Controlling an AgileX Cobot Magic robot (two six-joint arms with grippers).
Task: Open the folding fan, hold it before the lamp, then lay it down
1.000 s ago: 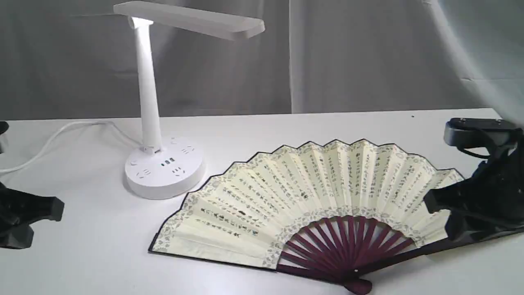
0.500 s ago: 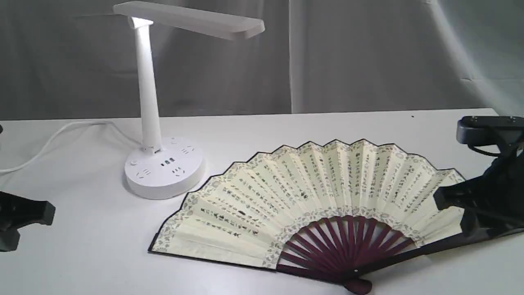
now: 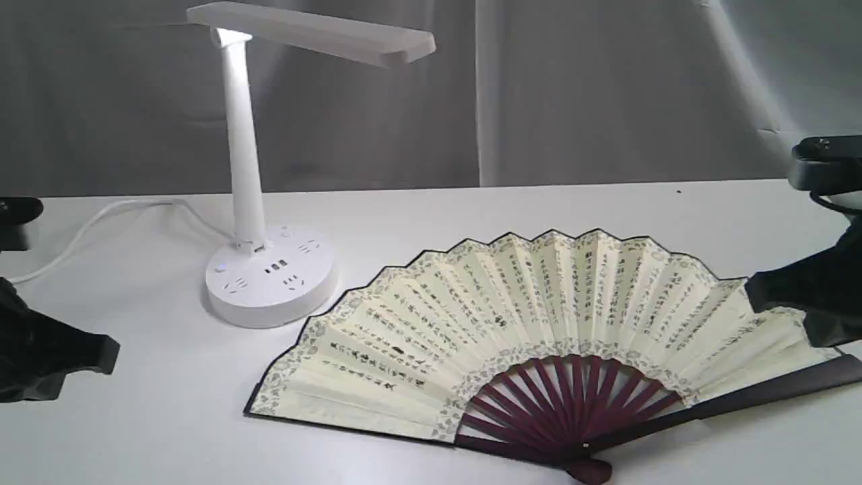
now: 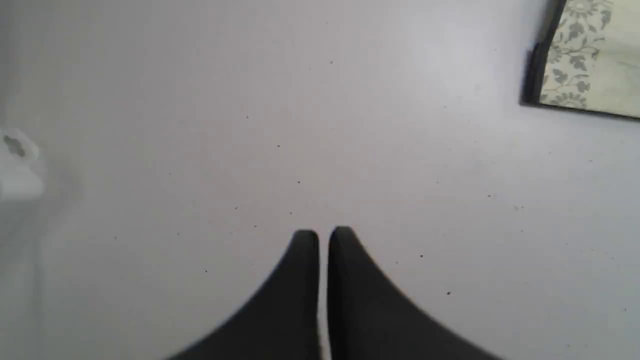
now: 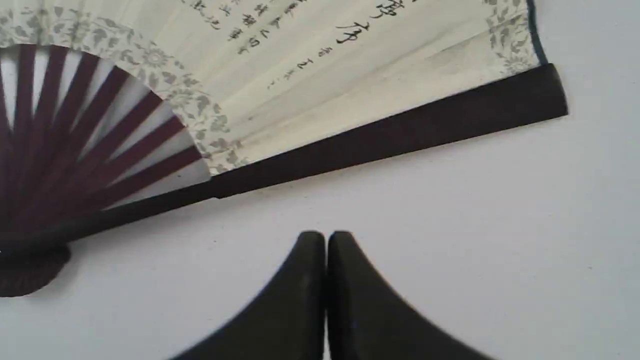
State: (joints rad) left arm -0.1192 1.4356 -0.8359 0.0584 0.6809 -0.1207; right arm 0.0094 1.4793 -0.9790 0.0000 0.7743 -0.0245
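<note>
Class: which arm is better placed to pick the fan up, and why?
Right, probably: the right tool is beside the dark guard of the folding fan; the left tool sits farther from it.

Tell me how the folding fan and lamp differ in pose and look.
The folding fan lies flat and spread open; the lamp stands upright. The folding fan is cream with black writing and maroon ribs; the lamp is plain white. Both rest on the table.
</note>
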